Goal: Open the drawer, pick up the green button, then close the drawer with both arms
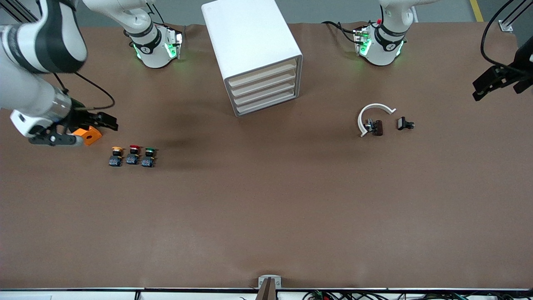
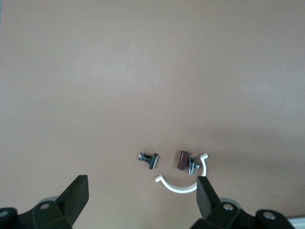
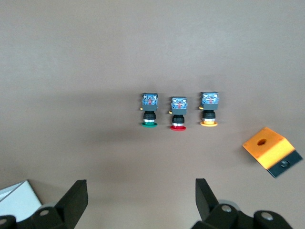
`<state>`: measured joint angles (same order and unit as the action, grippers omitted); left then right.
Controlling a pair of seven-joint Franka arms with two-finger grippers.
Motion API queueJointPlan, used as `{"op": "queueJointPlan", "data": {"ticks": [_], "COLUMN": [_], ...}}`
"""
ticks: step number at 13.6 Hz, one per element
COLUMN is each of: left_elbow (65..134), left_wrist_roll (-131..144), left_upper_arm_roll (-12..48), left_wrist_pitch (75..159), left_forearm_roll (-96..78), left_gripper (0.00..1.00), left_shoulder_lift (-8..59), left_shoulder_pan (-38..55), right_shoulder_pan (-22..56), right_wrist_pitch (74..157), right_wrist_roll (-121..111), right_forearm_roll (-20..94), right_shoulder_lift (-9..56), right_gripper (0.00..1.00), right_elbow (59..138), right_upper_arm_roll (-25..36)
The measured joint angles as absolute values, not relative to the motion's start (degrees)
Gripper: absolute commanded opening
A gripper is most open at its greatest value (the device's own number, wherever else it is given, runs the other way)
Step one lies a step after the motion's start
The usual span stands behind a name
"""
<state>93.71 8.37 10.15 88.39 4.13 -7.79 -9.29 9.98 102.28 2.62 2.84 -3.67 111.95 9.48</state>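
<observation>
Front view, right gripper spread open above orange block near table edge, left gripper likewise, green button unobstructed.

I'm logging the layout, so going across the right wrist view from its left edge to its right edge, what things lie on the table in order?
Green-capped button → red-capped button → yellow-capped button → orange block.

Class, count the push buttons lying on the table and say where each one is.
3, in a row toward the right arm's end of the table: the yellow button nearest that end, the red button in the middle, the green button nearest the drawer cabinet. Closed drawers could hide more.
</observation>
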Motion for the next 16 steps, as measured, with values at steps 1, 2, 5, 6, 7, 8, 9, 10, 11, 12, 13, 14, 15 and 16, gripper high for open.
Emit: {"op": "queueJointPlan", "data": {"ticks": [1, 2, 5, 6, 7, 8, 9, 10, 11, 12, 13, 14, 15, 16], "left_elbow": [93.9, 94.1, 94.9, 95.0, 95.2, 95.2, 95.3, 95.3, 95.3, 95.4, 95.4, 95.4, 95.5, 95.5], "left_wrist_roll": [8.3, 8.3, 8.3, 8.3, 8.3, 8.3, 8.3, 8.3, 8.3, 8.3, 8.3, 8.3, 8.3, 8.3], "left_upper_arm_roll": [10.1, 10.1, 10.1, 10.1, 10.1, 10.1, 10.1, 10.0, 10.0, 10.0, 10.1, 10.1, 10.1, 10.2], "left_wrist_pitch": [87.9, 87.6, 87.6, 87.6, 87.6, 87.6, 87.7, 87.7, 87.7, 87.8, 87.8, 87.9, 87.9, 88.0], "left_forearm_roll": [3.7, 3.1, 2.0, 1.4, 1.0, 0.8, 0.8, 0.8, 0.8, 0.7, 0.7, 0.7, 0.7, 0.7], "left_gripper": [1.0, 1.0, 1.0, 1.0, 1.0, 1.0, 1.0, 1.0, 1.0, 1.0, 1.0, 1.0, 1.0, 1.0], "left_shoulder_lift": [-8.4, -8.9, -9.2, -9.2, -9.2, -9.0, -8.8, -8.6, -8.4, -8.3, -8.1, -8.0, -7.9, -7.8], "left_shoulder_pan": [-9.0, -8.3, -6.5, -6.5, -6.5, -6.5, -6.5, -6.5, -6.5, -6.5, -6.4, -6.3, -6.1, -5.9], "right_shoulder_pan": [9.6, 9.2, 8.5, 8.3, 8.1, 7.9, 7.5, 7.1, 6.8, 6.8, 6.8, 6.8, 6.9, 7.1], "right_wrist_pitch": [99.5, 96.6, 91.8, 91.2, 91.0, 90.8, 90.4, 90.0, 89.9, 89.8, 89.8, 89.8, 89.8, 89.8], "right_wrist_roll": [2.6, 2.6, 2.6, 2.6, 2.6, 2.6, 2.6, 2.6, 2.6, 2.6, 2.6, 2.6, 2.6, 2.6], "right_forearm_roll": [2.7, 2.6, 2.1, 2.0, 1.8, 1.7, 1.6, 1.6, 1.6, 1.6, 1.6, 1.6, 1.6, 1.6], "right_shoulder_lift": [-5.2, -6.0, -6.2, -6.2, -6.1, -6.0, -5.7, -5.5, -5.4, -5.3, -5.1, -4.8, -4.6, -4.3], "right_gripper": [1.0, 1.0, 1.0, 1.0, 1.0, 1.0, 1.0, 1.0, 1.0, 1.0, 1.0, 1.0, 1.0, 1.0], "right_elbow": [110.1, 107.5, 100.4, 99.0, 97.8, 96.7, 95.7, 95.2, 94.9, 94.9, 94.9, 94.9, 94.9, 94.8], "right_upper_arm_roll": [9.5, 9.5, 9.5, 9.5, 9.5, 9.5, 9.5, 9.5, 9.5, 9.5, 9.4, 9.3, 9.1, 8.9]}}
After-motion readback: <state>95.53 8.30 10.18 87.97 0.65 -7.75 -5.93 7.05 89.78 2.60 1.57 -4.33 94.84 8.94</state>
